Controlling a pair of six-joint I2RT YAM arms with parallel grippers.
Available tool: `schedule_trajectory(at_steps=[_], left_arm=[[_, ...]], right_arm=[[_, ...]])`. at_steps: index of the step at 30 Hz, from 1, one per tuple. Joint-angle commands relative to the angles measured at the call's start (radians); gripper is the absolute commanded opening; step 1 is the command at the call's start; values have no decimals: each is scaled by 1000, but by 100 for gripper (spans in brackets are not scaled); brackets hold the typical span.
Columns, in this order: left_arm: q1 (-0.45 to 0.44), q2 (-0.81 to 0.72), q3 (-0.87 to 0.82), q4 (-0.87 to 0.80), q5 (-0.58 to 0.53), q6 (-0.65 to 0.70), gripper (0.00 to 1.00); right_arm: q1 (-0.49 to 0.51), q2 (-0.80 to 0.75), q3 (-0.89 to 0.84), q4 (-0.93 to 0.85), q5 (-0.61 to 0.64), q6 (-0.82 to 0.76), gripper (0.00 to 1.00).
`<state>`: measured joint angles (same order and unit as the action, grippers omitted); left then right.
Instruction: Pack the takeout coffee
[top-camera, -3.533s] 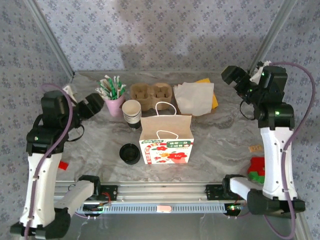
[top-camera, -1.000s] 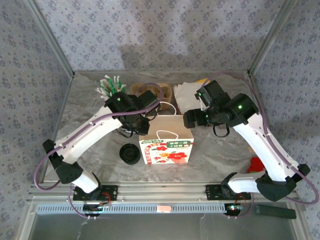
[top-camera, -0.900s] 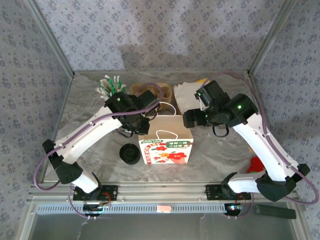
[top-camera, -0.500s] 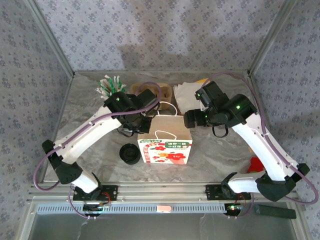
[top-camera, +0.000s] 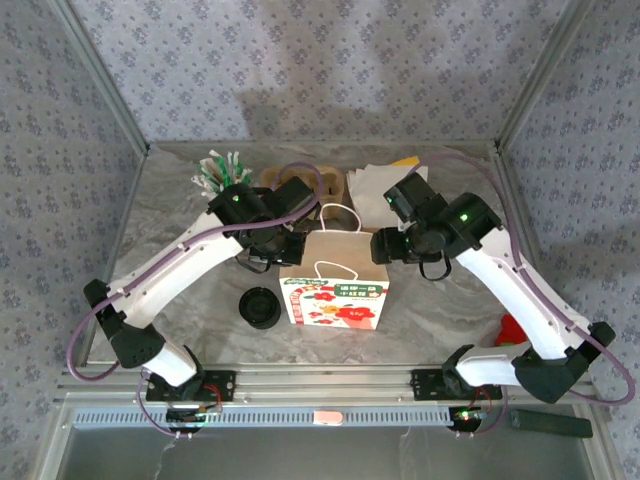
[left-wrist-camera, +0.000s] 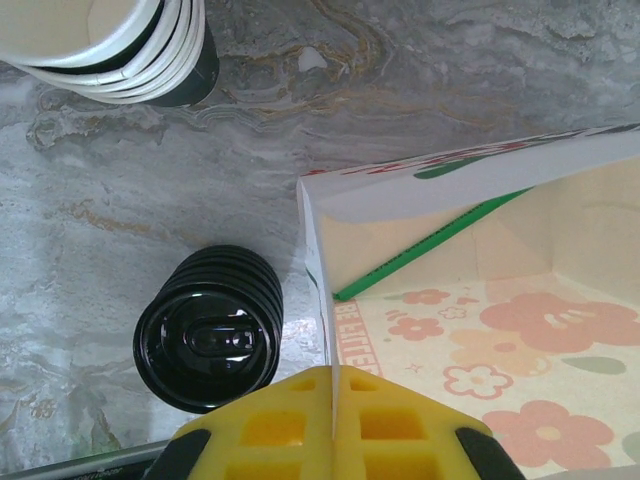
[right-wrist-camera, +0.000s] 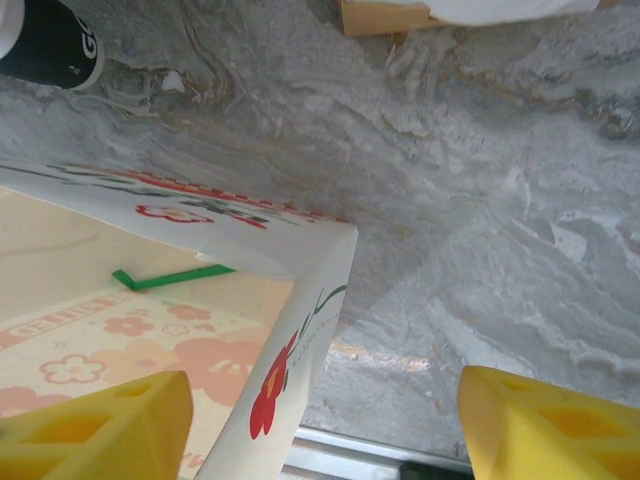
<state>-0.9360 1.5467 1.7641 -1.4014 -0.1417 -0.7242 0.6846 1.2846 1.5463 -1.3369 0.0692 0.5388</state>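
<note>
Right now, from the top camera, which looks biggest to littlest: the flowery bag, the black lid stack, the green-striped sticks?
1. Flowery bag, clearly biggest.
2-3. Black lid stack and green-striped sticks look about alike; the left arm hides part of the sticks, so I won't rank them.

The stack of black cup lids (top-camera: 261, 307) stands upright on the marble table (top-camera: 420, 310), just beside the paper bag (top-camera: 335, 290).

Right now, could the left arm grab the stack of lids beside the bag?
Probably not yet: the left gripper is shut on the paper bag and must let go first. The stack of lids stands close by, nothing over it.
</note>
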Motion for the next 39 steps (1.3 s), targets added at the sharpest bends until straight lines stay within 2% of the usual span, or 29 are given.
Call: schedule_trajectory(at_steps=[1, 5, 12, 15, 18, 20, 23, 27, 32, 39], left_arm=[[2, 9, 27, 20, 22, -9, 0], [2, 20, 45, 34, 33, -5, 0], [2, 31, 83, 65, 49, 6, 0], [2, 35, 89, 76, 58, 11, 6], [2, 36, 91, 92, 65, 14, 17], [1, 35, 97, 100, 69, 17, 27], [2, 30, 113, 113, 69, 25, 37], [2, 19, 116, 172, 106, 49, 45], [1, -10, 104, 243, 127, 59, 51], [13, -42, 91, 236, 106, 83, 52]], right_arm=[[13, -17, -17, -36, -9, 42, 67], [15, -9, -8, -57, 4, 52, 55], [-5, 11, 29, -111, 19, 46, 20], [-30, 7, 31, -118, 23, 46, 7], [-73, -2, 31, -123, 21, 43, 1], [-119, -8, 31, -125, 10, 30, 0], [-201, -13, 33, -134, -17, -1, 0], [-298, -16, 51, -155, -29, -50, 0], [-434, -15, 71, -181, -34, -120, 0], [-631, -30, 70, -193, -32, -177, 0]])
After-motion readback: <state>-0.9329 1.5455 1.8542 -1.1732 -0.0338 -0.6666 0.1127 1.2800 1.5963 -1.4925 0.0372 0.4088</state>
